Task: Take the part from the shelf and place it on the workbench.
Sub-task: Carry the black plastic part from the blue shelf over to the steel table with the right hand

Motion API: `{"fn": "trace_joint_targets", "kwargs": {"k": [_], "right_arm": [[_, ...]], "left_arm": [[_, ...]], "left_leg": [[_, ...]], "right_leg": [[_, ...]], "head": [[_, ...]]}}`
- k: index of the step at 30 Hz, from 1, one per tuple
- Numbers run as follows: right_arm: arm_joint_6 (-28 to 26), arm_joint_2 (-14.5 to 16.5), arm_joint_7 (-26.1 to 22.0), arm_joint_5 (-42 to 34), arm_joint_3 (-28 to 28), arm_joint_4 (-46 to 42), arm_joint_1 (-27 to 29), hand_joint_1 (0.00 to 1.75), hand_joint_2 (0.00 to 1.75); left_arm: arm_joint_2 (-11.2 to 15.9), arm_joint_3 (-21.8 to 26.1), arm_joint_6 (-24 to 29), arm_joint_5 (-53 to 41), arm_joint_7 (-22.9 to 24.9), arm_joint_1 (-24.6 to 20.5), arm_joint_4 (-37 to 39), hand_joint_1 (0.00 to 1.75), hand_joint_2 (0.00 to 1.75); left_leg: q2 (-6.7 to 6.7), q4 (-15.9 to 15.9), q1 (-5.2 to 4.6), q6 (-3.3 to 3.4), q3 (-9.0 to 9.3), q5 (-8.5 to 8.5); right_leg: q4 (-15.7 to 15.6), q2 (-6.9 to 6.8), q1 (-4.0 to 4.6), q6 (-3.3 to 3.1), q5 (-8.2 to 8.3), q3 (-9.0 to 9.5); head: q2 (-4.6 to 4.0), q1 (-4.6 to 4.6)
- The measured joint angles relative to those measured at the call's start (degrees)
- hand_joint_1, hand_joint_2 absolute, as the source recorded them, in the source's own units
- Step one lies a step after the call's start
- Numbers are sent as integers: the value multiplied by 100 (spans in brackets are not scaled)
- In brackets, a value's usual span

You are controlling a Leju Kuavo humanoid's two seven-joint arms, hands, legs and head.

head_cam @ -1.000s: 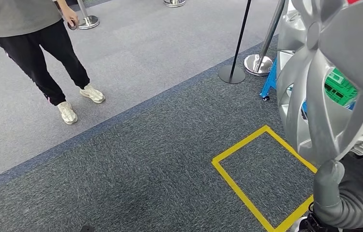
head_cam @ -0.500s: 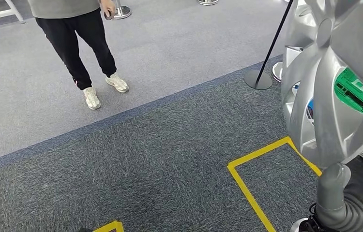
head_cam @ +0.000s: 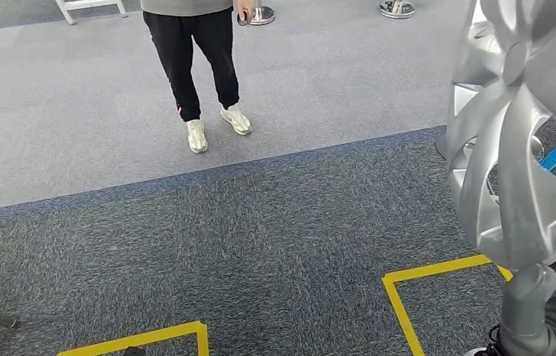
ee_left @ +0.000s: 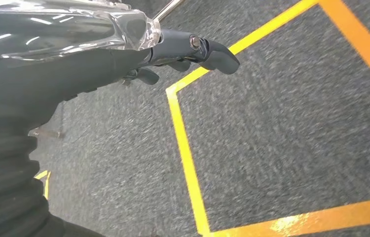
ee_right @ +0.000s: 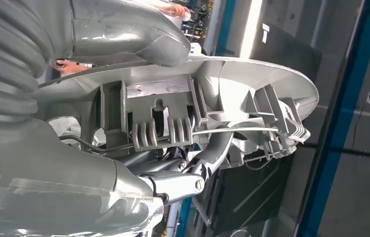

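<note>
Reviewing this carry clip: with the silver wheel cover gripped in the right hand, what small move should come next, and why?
Probably keep turning and walking while holding the wheel cover steady: the right hand grips it, carpet and yellow floor tape lie ahead, and no workbench top is in sight. A person stands ahead.

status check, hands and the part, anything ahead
Right hand grips the silver wheel cover, held upright. Left hand holds nothing, fingers open, over the yellow floor tape. Person standing ahead on the lighter carpet.
</note>
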Motion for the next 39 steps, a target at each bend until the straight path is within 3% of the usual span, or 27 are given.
{"fn": "trace_joint_targets", "kwargs": {"k": [1,3,5,6,7,8,10,12,14,16,17,19,20,21,22,23,25,27,29,30,32,34,36,37,39], "right_arm": [[-3,3,-8,-10,-11,-9,5,175,175],[-5,6,-30,-31,-43,-25,15,175,175],[-10,6,-48,-49,-77,-30,18,175,175],[-15,7,-52,-55,-94,-30,18,175,175],[-20,8,-53,-59,-110,-30,18,175,175],[-26,9,-53,-60,-127,-30,19,175,175],[-38,10,-52,-60,-157,-45,25,175,175],[-57,10,-59,-58,-183,-71,36,175,175],[-73,13,-70,-55,-195,-94,40,175,175],[-81,16,-78,-53,-204,-116,48,175,175],[-84,16,-81,-54,-213,-127,61,175,175],[-85,9,-89,-54,-232,-136,94,175,175],[-85,4,-92,-54,-242,-137,114,175,175],[-85,0,-96,-55,-250,-137,138,175,175],[-85,-3,-99,-55,-259,-137,163,175,175],[-85,-3,-101,-56,-267,-140,183,175,175],[-74,-5,-107,-66,-290,-155,205,175,175],[-47,-11,-115,-83,-325,-178,219,175,175],[-26,-19,-121,-92,-350,-195,229,175,175],[-22,-21,-122,-96,-357,-200,226,175,175],[-22,-19,-122,-102,-375,-225,228,175,175],[-24,-17,-122,-104,-417,-263,236,175,175],[-28,-19,-122,-108,-461,-284,240,175,175],[-30,-19,-122,-114,-478,-290,241,175,175],[-32,-19,-122,-131,-506,-300,241,175,175]], "left_arm": [[-5,3,0,2,5,3,0,0,175],[-13,8,3,4,13,-3,0,0,175],[-16,11,3,1,14,-6,0,0,175],[-20,12,3,-7,14,-3,0,0,175],[-22,11,3,-20,14,-1,0,0,175],[-22,12,4,-32,13,-1,0,0,175],[-21,12,6,-52,9,-11,-3,0,175],[-22,12,9,-61,5,-27,-9,0,175],[-14,12,10,-64,3,-28,-11,0,175],[1,13,11,-68,3,-26,-14,0,175],[6,15,11,-73,3,-30,-15,0,175],[13,18,8,-89,0,-38,-15,0,175],[11,19,5,-96,-2,-39,-15,0,175],[10,19,2,-102,-4,-37,-15,0,175],[9,19,0,-105,-5,-35,-15,0,175],[9,20,0,-105,-7,-34,-15,0,175],[8,25,0,-109,-9,-34,-15,0,175],[9,30,0,-118,-10,-29,-15,0,175],[9,33,0,-135,-10,-9,-14,0,175],[5,33,-1,-143,-11,4,-14,0,175],[1,32,-2,-157,-16,9,-14,0,175],[2,32,-3,-166,-28,-1,-15,0,175],[2,32,-4,-169,-35,2,-15,0,175],[2,32,-4,-171,-37,7,-15,0,175],[8,33,-4,-175,-37,12,-16,0,175]], "left_leg": [[142,146,-5,-24,-81,-93],[510,768,-11,-60,-384,-431],[652,1455,9,-85,-717,-693],[676,1557,18,-91,-766,-688],[703,1420,25,-93,-691,-582],[754,1091,30,-89,-509,-419],[1047,290,13,-62,-53,-162],[1212,-46,-26,-16,147,-106],[1071,-54,-41,42,151,-90],[926,-89,-14,110,181,-60],[854,-104,6,142,198,-44],[701,-102,9,175,192,-38],[614,-100,7,181,189,-38],[520,-98,6,184,190,-39],[424,-95,7,183,196,-40],[327,-88,12,178,202,-42],[151,-48,18,141,186,-61],[16,-11,28,73,121,-67],[-102,-23,55,0,69,-45],[-80,-16,60,-27,56,-49],[228,254,41,-66,-93,-218],[587,969,31,-89,-457,-567],[670,1564,43,-102,-755,-749],[684,1569,47,-104,-758,-694],[795,938,44,-92,-416,-363]], "right_leg": [[-15,-77,-7,-32,11,9],[-26,-229,-4,-69,13,10],[-25,-391,5,-78,6,1],[-24,-474,6,-77,2,-1],[-24,-552,6,-72,-3,0],[-24,-624,5,-63,-10,6],[-23,-751,24,-21,-38,37],[-25,-861,41,41,-68,71],[-39,-971,26,107,-93,107],[102,-816,-1,168,-213,89],[333,-651,-9,188,-348,-7],[1102,-356,-11,202,-693,-372],[1453,-305,-9,204,-803,-563],[1639,-283,-7,200,-812,-681],[1582,-269,-9,189,-699,-688],[1294,-238,-15,176,-494,-585],[480,20,-47,166,-93,-265],[74,240,-59,155,38,-110],[51,178,-39,104,37,-103],[38,115,-39,74,47,-96],[8,-43,-51,5,54,-74],[3,-217,-37,-41,39,-65],[5,-391,-27,-52,22,-61],[5,-471,-27,-51,13,-55],[6,-613,-25,-31,-10,-26]], "head": [[0,-25],[0,-77],[0,-103],[0,-109],[1,-117],[1,-123],[1,-138],[0,-134],[0,-123],[1,-98],[1,-71],[1,-10],[0,9],[0,19],[0,28],[0,39],[0,72],[0,83],[0,74],[0,69],[0,19],[0,-39],[0,-54],[0,-59],[0,-67]]}}
